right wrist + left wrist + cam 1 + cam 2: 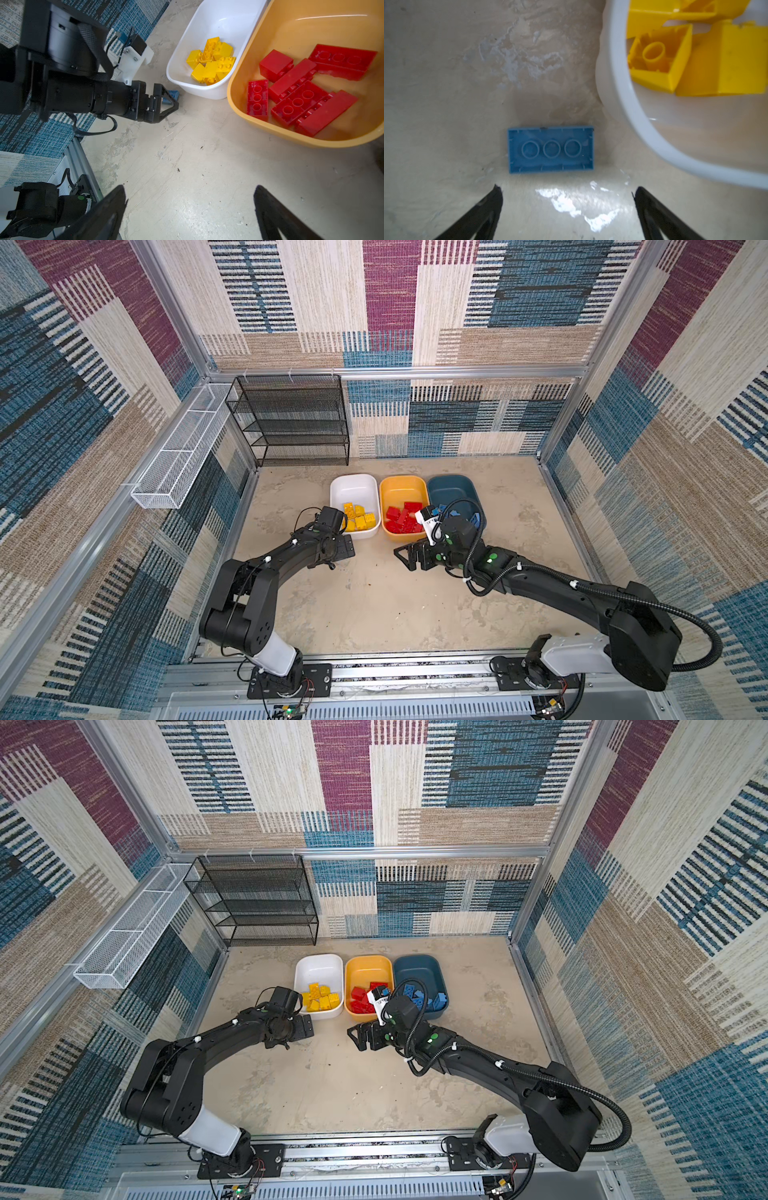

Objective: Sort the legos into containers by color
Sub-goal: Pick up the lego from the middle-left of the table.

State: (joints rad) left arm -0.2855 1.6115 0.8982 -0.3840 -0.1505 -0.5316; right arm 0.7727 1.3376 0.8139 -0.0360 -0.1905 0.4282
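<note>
A light blue lego (550,149) lies studs-down on the floor beside the white container (618,83). My left gripper (566,191) hovers open just short of it, and from the right wrist that gripper (168,101) covers part of the brick (173,94). In both top views the brick is hidden under the left gripper (348,548). Yellow legos (359,519) fill the white container (355,487), red legos (402,520) the yellow-orange one (403,485), blue legos (419,996) the teal one (455,485). My right gripper (405,558) (190,191) is open and empty over bare floor.
A black mesh rack (291,418) stands against the back wall. A long white wire basket (183,456) hangs on the left wall. Carpeted walls enclose the floor on three sides. The right wrist and its cable overhang the near edge of the teal container.
</note>
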